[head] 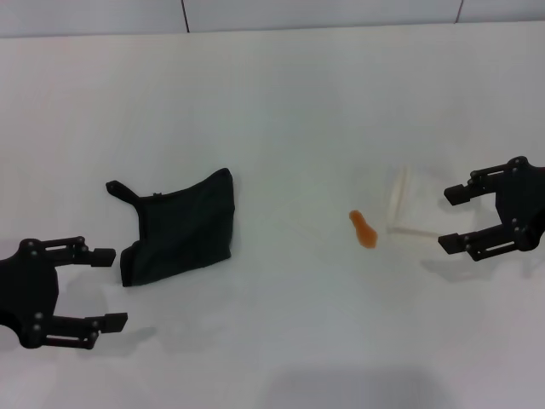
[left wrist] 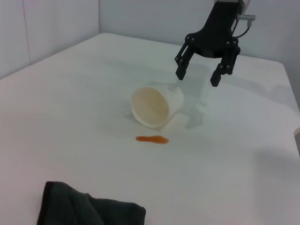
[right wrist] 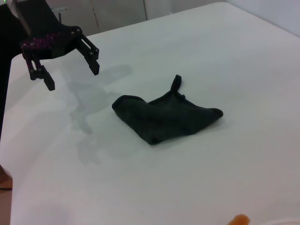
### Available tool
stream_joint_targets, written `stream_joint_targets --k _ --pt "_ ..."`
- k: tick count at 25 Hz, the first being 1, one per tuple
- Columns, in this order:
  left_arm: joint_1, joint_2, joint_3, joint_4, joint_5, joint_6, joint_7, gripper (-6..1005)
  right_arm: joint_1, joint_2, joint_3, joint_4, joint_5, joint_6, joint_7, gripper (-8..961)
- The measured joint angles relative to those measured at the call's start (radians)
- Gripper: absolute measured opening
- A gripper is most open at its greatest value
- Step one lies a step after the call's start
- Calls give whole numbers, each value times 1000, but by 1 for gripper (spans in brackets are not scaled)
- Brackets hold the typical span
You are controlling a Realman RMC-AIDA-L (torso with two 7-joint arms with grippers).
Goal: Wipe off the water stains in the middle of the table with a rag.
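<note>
The black rag (head: 180, 226) lies flat on the white table (head: 281, 102), left of centre, its thin tail pointing to the far left. It also shows in the right wrist view (right wrist: 164, 117) and the left wrist view (left wrist: 84, 206). The small orange-brown stain (head: 364, 229) is right of centre and shows in the left wrist view (left wrist: 152, 139) and at the edge of the right wrist view (right wrist: 239, 219). My left gripper (head: 113, 288) is open and empty, near and left of the rag. My right gripper (head: 446, 219) is open and empty, right of the stain.
A white cup (head: 400, 204) lies on its side just right of the stain, between it and my right gripper; its open mouth shows in the left wrist view (left wrist: 154, 105). The table's far edge meets a grey wall.
</note>
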Motion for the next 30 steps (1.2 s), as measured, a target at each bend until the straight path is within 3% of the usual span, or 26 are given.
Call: stream_joint_targets --k 22,30 --pt "-3 -9 0 -14 4 -24 2 860 -1 8 2 7 14 3 -18 743" --pt "-6 -9 2 -13 9 -19 -1 860 0 -2 -5 -77 -5 -14 28 745"
